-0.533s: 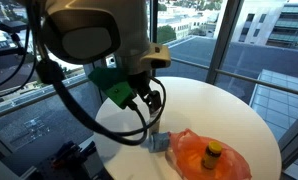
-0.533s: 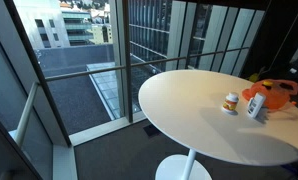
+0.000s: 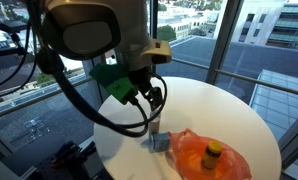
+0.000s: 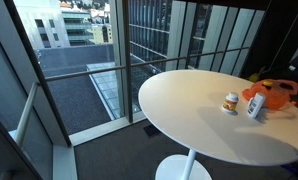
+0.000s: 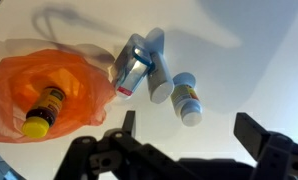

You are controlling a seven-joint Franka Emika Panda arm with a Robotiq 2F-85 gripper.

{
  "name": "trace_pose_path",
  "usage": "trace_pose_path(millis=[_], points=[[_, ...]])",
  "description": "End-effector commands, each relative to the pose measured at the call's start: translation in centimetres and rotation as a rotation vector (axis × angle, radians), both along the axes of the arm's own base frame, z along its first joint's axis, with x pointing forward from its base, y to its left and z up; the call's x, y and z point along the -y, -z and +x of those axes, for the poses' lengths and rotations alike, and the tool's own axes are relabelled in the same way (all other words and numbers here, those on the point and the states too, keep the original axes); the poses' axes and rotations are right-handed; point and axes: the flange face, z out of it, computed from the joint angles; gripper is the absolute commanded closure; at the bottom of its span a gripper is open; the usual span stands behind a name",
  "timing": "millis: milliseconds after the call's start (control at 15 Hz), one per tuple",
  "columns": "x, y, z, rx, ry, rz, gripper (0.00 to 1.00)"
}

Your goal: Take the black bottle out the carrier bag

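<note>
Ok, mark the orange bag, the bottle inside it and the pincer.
orange bag (image 5: 11, 92), wrist view, left wall.
bottle (image 5: 51, 100), wrist view, labelled body.
pincer (image 5: 189, 128), wrist view, midway between fingertips.

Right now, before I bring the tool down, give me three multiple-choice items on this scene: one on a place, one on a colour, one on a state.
1. Where does the yellow-capped bottle stand?
A) inside the carrier bag
B) on the floor
C) on the window sill

2. What colour is the carrier bag?
A) blue
B) orange
C) black

3. How does the tool stand?
A) shut on the bottle
B) shut on the bag
C) open and empty

Answers:
1 A: the wrist view shows the bottle standing upright within the bag's folds.
2 B: the bag is orange in the wrist view and in both exterior views.
3 C: in the wrist view the fingers stand wide apart above the table, with nothing between them.
</note>
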Motion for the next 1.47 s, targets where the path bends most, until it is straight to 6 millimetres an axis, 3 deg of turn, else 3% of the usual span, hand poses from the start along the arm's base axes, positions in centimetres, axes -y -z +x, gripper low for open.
trace_pose_path(millis=[0, 400, 667, 1000, 1400], points=[[0.7, -1.4, 1.7, 0.022, 0.051, -0.010, 0.00], [2.9, -1.8, 4.7, 0.006, 0.165, -0.028, 0.00], [5.6, -0.4, 7.3, -0.033, 0.279, -0.041, 0.00], [10.7, 1.9, 9.6, -0.085, 0.431, -0.052, 0.00], [16.7, 4.1, 10.9, -0.131, 0.578, -0.063, 0.00]])
